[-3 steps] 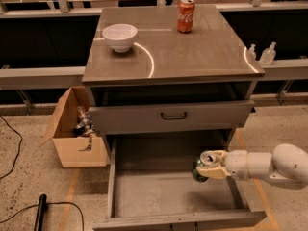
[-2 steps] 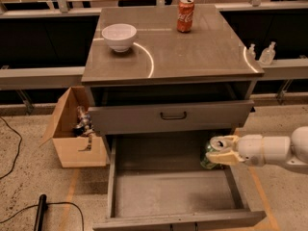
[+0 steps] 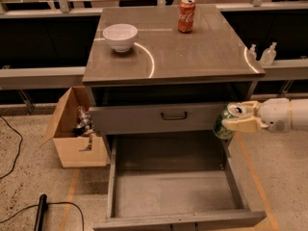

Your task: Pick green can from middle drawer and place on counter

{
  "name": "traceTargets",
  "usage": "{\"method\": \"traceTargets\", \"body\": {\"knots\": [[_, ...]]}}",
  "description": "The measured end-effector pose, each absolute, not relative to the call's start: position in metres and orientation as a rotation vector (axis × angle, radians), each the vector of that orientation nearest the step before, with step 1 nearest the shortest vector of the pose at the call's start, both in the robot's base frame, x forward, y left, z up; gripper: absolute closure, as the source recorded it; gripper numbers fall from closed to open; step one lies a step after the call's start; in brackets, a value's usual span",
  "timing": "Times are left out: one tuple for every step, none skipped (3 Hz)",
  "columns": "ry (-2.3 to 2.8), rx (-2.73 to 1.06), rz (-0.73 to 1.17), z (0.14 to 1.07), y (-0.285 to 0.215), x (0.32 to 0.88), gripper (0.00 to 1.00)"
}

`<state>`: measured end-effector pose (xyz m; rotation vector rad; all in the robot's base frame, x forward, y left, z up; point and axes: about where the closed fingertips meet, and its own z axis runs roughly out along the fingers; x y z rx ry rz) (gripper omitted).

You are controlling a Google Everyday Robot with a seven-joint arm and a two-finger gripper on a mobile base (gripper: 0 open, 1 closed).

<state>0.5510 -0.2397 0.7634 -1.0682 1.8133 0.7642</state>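
Closed around the green can (image 3: 220, 129), the gripper (image 3: 235, 118) is found at the right of the cabinet, its pale fingers clamped on the can's upper body and rim. Since a second ago the can has been raised out of the open drawer (image 3: 168, 186): it was held low over the drawer's floor then, and is now carried above the right side wall, level with the shallower drawer (image 3: 144, 119) just to the gripper's left. The pick can thus be judged done; the lift to the counter (image 3: 192, 57), above and to the left of the gripper, is left to be made. The open tray lies below and to the left. On the counter, a red can (image 3: 186, 15) and a white bowl (image 3: 120, 36) are seen well up and left of the gripper. The arm is cut off by the right edge. Part of the can is covered by the fingers, and its lettering cannot be read; whether it is touching the cabinet's corner cannot be told
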Motion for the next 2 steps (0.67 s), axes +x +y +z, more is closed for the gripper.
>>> {"method": "traceTargets", "body": {"knots": [[1.782,-1.078,0.757,0.813,-0.251,0.568,1.00],[1.772,-1.108,0.729,0.863,-0.263,0.579,1.00]]}}
